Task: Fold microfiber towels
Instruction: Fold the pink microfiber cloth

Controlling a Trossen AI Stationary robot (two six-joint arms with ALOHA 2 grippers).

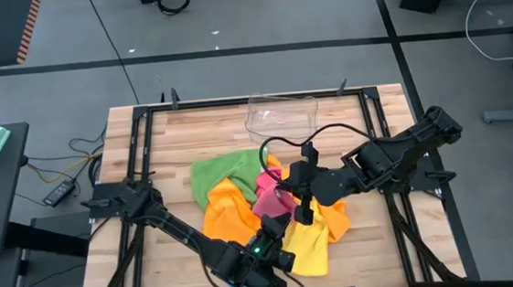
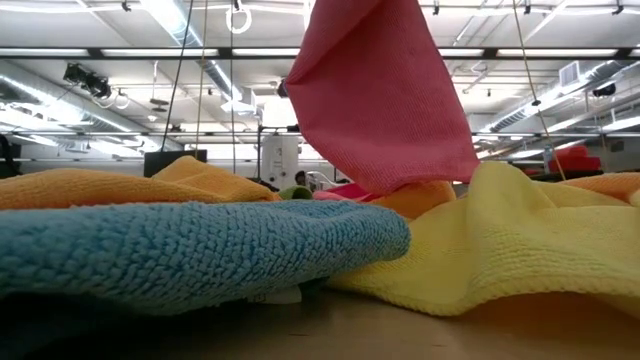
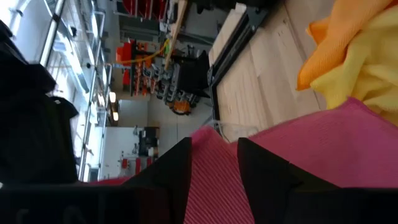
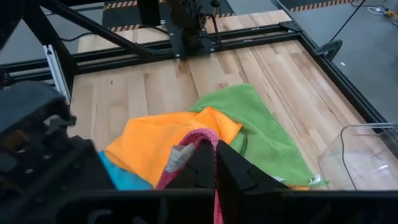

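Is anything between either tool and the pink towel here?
Nothing visible. The right tool is shut on the pink towel, lifting it above the pile, and the towel already lies between the left tool's fingers.

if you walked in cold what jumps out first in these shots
A bright heap of cloths on the wooden table: green, orange and yellow, with a blue one nearest the low camera. Above the heap, a pink cloth hangs lifted, pinched in the right tool, while the left tool straddles its other edge. A clear plastic tray sits at the table's far edge.
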